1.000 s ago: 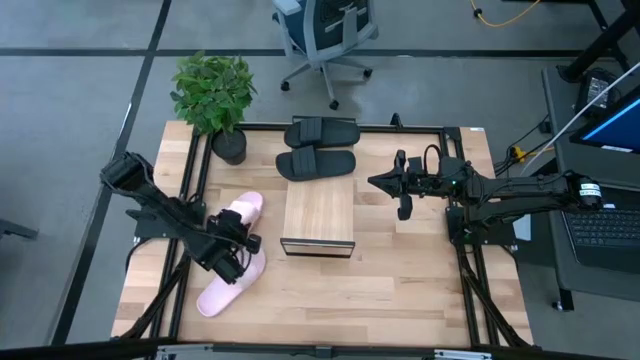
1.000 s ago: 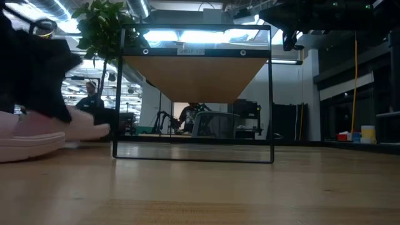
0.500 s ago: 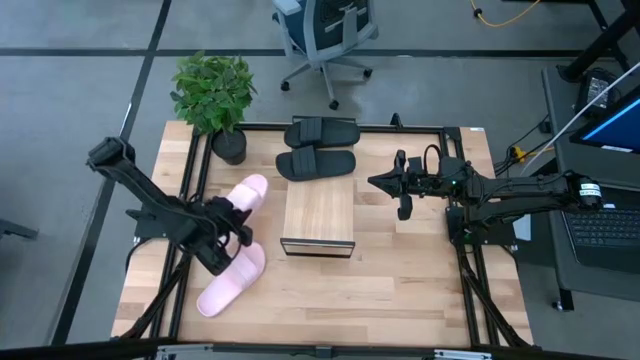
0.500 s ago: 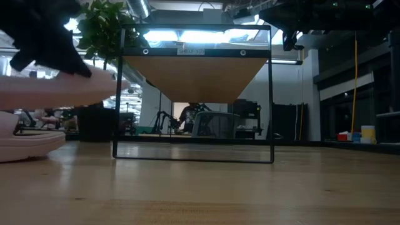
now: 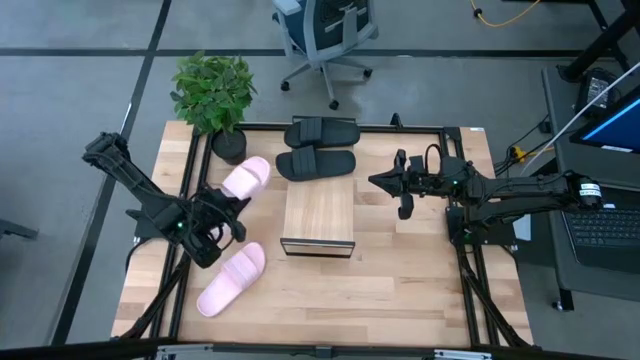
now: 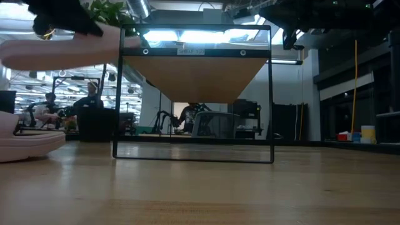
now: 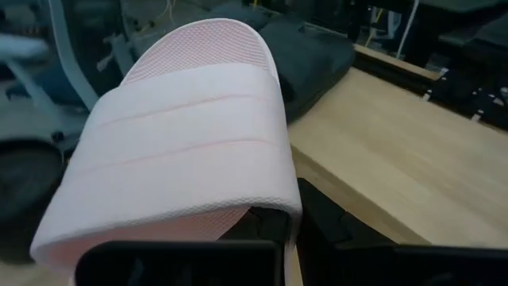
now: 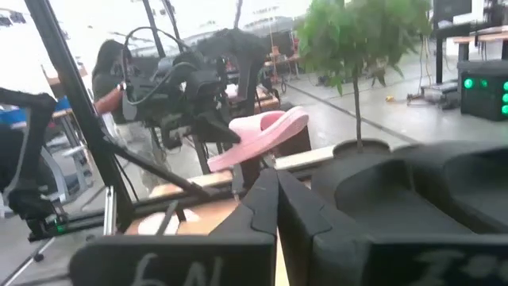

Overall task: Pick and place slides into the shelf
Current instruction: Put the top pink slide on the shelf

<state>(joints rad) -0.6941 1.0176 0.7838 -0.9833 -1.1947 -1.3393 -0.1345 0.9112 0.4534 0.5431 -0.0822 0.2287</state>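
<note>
My left gripper (image 5: 222, 208) is shut on a pale pink slide (image 5: 246, 177), held in the air left of the shelf (image 5: 320, 215). In the low view this slide (image 6: 69, 50) hangs about level with the shelf's plank top (image 6: 194, 75). The other pink slide (image 5: 231, 279) lies sole-down on the table near the left front. Two black slides (image 5: 322, 131) (image 5: 316, 165) lie side by side at the shelf's far end. My right gripper (image 5: 378, 182) waits shut in the air right of the shelf. My left gripper holds the pink slide at its heel-side half, just behind the wide strap (image 7: 238, 208). One dark finger (image 7: 266, 226) shows under the strap's edge; the strap hides the rest of the contact. The fingers lie roughly level along the slide, which is lifted clear and nearly level, toe toward the far edge.
A potted plant (image 5: 212, 95) stands at the table's far left corner, close to the held slide. An office chair (image 5: 325, 30) stands beyond the far edge. Bare tabletop (image 5: 400, 290) lies near and right of the shelf. People show in the room behind (image 6: 90, 103).
My left gripper has risen and moved toward the far edge, staying shut. It has carried the pink slide from the table up to about the height of the shelf top. The other pink slide has stayed where it was.
</note>
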